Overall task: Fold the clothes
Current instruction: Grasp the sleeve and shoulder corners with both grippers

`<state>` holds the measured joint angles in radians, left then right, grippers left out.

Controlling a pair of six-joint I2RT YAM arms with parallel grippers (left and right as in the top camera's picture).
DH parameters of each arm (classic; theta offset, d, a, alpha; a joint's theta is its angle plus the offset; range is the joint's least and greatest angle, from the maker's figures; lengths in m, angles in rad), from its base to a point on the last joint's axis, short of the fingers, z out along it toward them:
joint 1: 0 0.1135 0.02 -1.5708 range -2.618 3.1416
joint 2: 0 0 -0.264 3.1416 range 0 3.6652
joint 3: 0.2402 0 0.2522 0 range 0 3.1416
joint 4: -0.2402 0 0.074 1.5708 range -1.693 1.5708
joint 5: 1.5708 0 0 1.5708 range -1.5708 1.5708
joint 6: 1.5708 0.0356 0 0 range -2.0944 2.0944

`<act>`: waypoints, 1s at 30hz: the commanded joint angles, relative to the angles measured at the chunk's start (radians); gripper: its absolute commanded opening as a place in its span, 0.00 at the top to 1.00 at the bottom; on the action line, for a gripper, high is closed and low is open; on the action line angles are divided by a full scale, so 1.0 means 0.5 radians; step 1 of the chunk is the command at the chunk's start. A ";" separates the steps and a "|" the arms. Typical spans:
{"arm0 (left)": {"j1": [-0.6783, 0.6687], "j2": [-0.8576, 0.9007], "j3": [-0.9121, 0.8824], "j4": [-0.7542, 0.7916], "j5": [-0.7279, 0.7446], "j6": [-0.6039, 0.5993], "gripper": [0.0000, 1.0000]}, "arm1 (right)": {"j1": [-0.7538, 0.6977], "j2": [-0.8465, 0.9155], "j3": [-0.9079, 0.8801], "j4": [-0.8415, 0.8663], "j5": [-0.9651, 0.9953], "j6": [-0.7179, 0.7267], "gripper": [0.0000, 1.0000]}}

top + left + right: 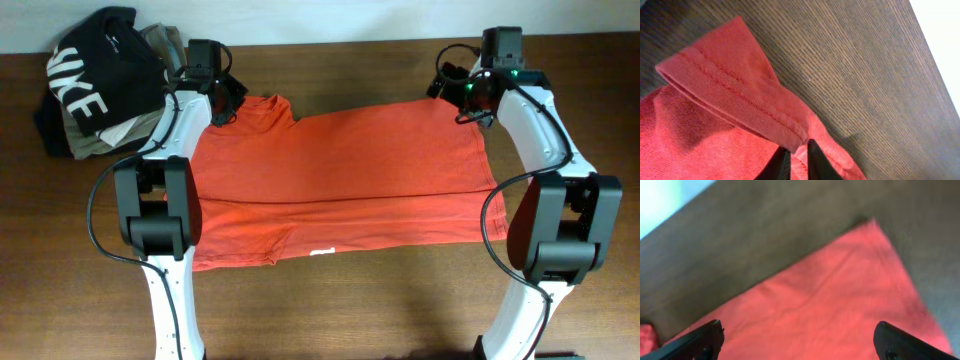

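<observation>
The clothes, a red-orange T-shirt, lie spread across the brown table with the lower part folded up, a white label showing at the front edge. My left gripper is at the shirt's far left sleeve. In the left wrist view its black fingers stand close together with the sleeve's stitched hem between them. My right gripper hovers over the shirt's far right corner. In the right wrist view its fingers stand wide apart above flat red cloth, holding nothing.
A black garment with large white letters lies on olive-grey folded garments at the far left corner. A pale wall runs along the table's far edge. Bare wood shows in front of the shirt.
</observation>
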<state>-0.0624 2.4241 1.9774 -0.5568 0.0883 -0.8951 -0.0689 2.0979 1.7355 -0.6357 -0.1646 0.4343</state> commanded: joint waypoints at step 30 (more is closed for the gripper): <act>-0.053 0.036 0.019 -0.017 -0.010 0.421 1.00 | -0.020 0.559 0.043 0.622 0.549 -0.407 0.87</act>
<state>-0.0860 2.4241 1.9774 -0.5671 0.0883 -0.8288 -0.0841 2.3596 1.7390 -0.3244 0.0864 0.1879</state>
